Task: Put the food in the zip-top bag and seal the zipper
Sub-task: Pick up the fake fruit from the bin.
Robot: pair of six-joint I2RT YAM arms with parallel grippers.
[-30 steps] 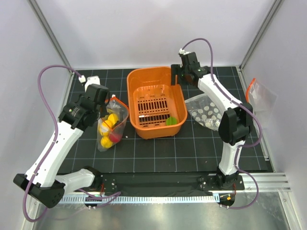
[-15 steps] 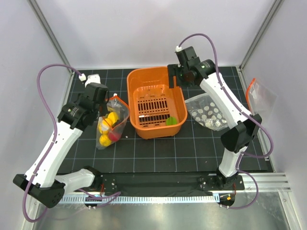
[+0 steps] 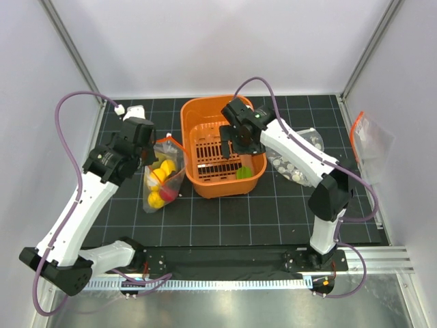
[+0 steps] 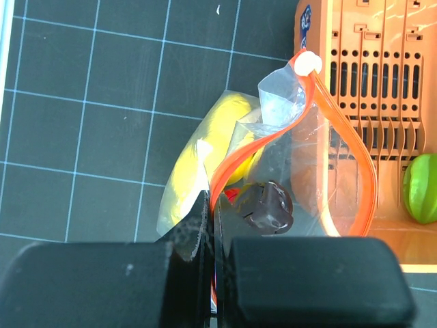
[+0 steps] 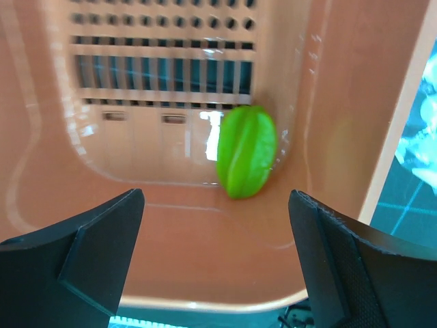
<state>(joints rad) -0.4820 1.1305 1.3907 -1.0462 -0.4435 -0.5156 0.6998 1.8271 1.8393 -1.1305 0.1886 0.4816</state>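
- Step in hand, as judged: loading of the food is under way. The green piece (image 5: 246,150) is seen alone on the floor of the orange basket (image 3: 205,113), in the near right corner and against the wall
- The right gripper (image 5: 217,205) is held over the basket interior, just above the green piece, with its fingers spread wide and nothing between them
- The left gripper (image 4: 212,219) is clamped tight on the rim of the zip-top bag (image 4: 300,171), at the zipper (image 4: 239,154). The mouth is thereby held up and gaping toward the basket
- The bag is positioned just left of the basket, on the black gridded mat (image 3: 218,219). Yellow pieces (image 4: 205,137) and a dark purple piece (image 4: 270,205) are visible inside it, and a red one (image 3: 158,186) is made out from above
- Next move, as judged: the right fingers are to be lowered around the green piece and closed across its narrower width, since its ribbed, glossy surface may slip. It is then to be carried over the basket wall to the open mouth. The zipper is not yet pressed shut
- A dotted clear bag (image 3: 293,164) lies right of the basket and is not part of the task
- Writing: a small blue label (image 4: 305,15) is seen on the basket corner, but its marks are too small to be read. No brand or other text can be made out
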